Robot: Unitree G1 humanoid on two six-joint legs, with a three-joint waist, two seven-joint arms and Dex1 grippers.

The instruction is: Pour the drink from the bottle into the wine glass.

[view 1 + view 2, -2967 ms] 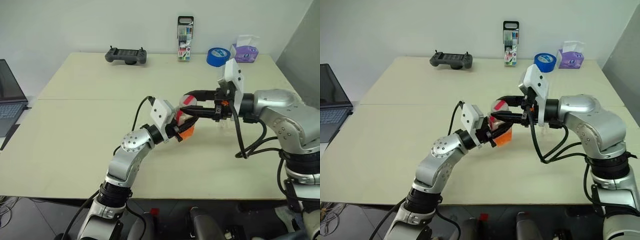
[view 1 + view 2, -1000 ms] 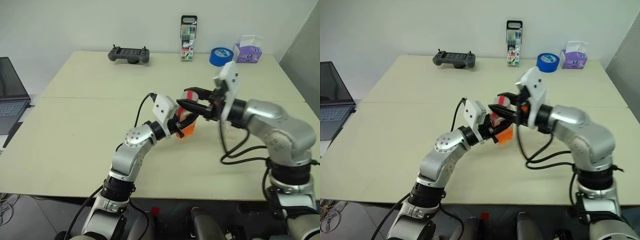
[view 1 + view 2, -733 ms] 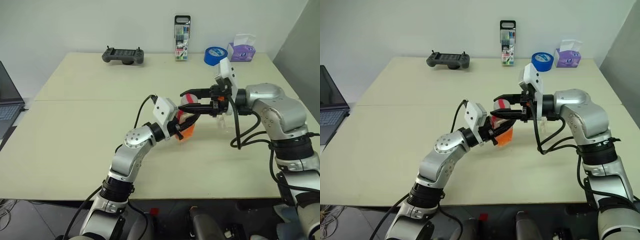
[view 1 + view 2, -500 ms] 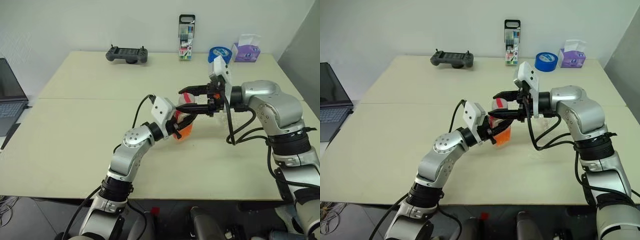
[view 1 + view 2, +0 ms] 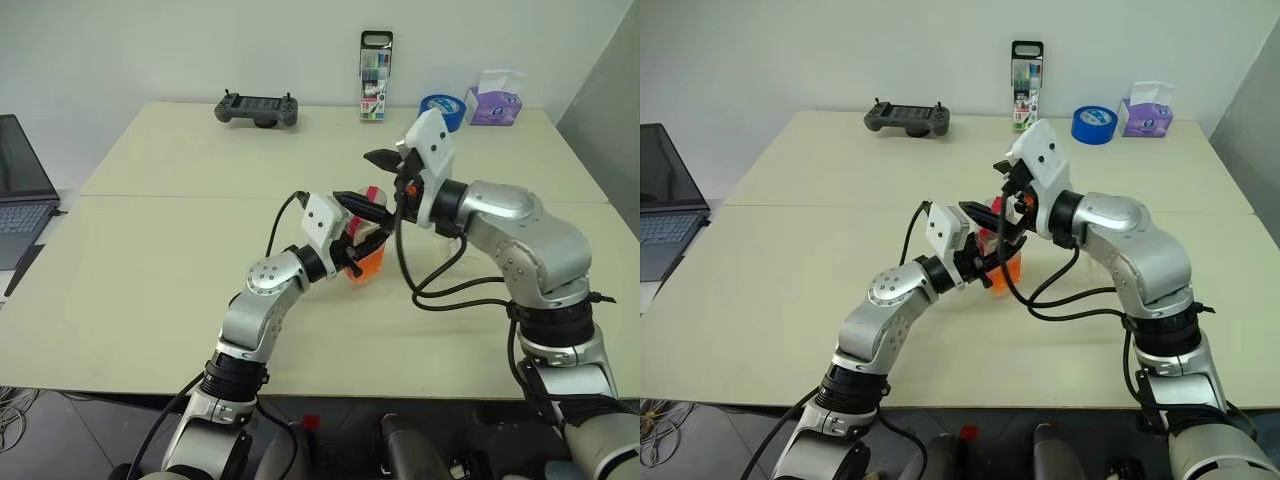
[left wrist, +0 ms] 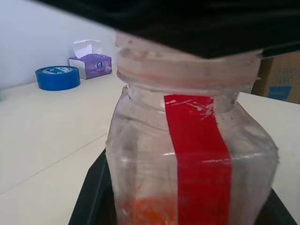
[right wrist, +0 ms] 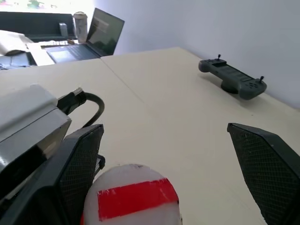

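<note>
My left gripper [image 5: 358, 256] is shut on the bottle [image 5: 368, 243], a small clear squarish one with a red strip, held just above the table. The orange drink [image 6: 149, 209] sits low in its body. The bottle's cap [image 7: 133, 198] looks white from above, with a red strip across it. My right gripper [image 5: 368, 180] is open. Its two black fingers [image 7: 80, 171] stand wide apart on either side of the cap, reaching in from the right. The wine glass is hidden behind my right arm.
Along the far edge of the beige table [image 5: 150, 260] are a grey game controller [image 5: 256, 108], an upright marker pack [image 5: 376, 75], a blue tape roll [image 5: 443, 106] and a purple tissue box [image 5: 496, 100]. A laptop [image 5: 20, 190] sits off the left edge.
My right gripper's fingers have spread much wider, and the hand has rolled and drawn in over the bottle's cap. The left gripper keeps the bottle where it was. The camera has barely shifted.
</note>
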